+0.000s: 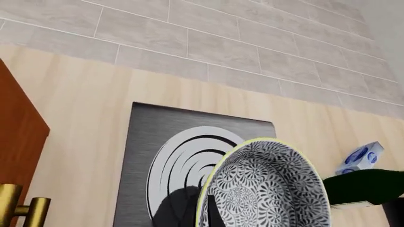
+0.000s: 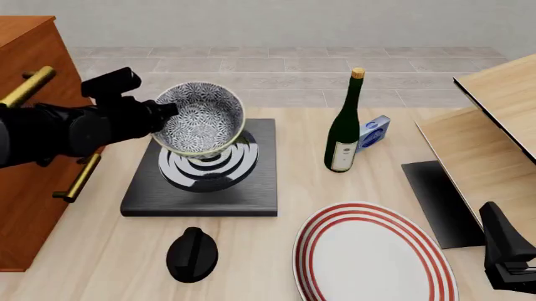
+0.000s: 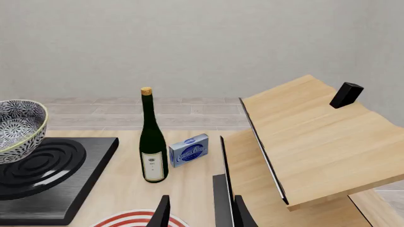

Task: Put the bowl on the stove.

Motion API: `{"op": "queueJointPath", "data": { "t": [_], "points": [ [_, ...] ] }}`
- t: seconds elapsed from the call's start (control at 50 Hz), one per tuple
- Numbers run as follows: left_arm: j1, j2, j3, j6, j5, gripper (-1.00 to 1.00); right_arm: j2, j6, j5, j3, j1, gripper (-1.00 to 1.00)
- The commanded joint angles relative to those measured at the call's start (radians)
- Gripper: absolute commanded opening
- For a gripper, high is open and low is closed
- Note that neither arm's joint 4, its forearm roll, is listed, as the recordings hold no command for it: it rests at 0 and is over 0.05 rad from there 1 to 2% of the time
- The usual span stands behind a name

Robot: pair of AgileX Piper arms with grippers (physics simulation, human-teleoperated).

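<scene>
The bowl (image 2: 201, 119), white with a dense black floral pattern, hangs tilted a little above the stove (image 2: 251, 182), over its ring burner. My left gripper (image 2: 163, 113) is shut on the bowl's left rim. In the left wrist view the bowl (image 1: 271, 189) fills the lower right, with the stove (image 1: 142, 142) and its silver rings behind it. The right wrist view shows the bowl (image 3: 16, 125) over the stove (image 3: 57, 189) at the far left. My right gripper (image 2: 506, 263) stays low at the table's near right corner. Its fingers stand apart in the right wrist view (image 3: 200, 215), holding nothing.
A green wine bottle (image 2: 343, 132) and a small blue box (image 2: 375, 133) stand right of the stove. A red-striped plate (image 2: 373, 257) and a black knob-like object (image 2: 192, 254) lie near the front. A brown cabinet (image 2: 25, 75) is at left, a wooden rack (image 2: 494, 125) at right.
</scene>
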State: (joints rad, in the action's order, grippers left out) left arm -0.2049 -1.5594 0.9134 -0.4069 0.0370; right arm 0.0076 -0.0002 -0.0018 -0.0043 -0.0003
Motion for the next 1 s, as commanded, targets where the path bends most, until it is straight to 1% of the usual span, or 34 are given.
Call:
{"op": "queueJointPath", "data": {
  "t": [0.02,0.6,1.0],
  "points": [
    [0.024,-0.033,0.016,0.027,0.024,-1.00,0.000,0.000,0.000,0.000,0.000,1.00],
    [0.014,-0.078,0.013,0.073,0.069,-1.00,0.000,0.000,0.000,0.000,0.000,1.00],
    [0.008,-0.089,0.007,0.092,0.084,-1.00,0.000,0.000,0.000,0.000,0.000,1.00]
  ]
}}
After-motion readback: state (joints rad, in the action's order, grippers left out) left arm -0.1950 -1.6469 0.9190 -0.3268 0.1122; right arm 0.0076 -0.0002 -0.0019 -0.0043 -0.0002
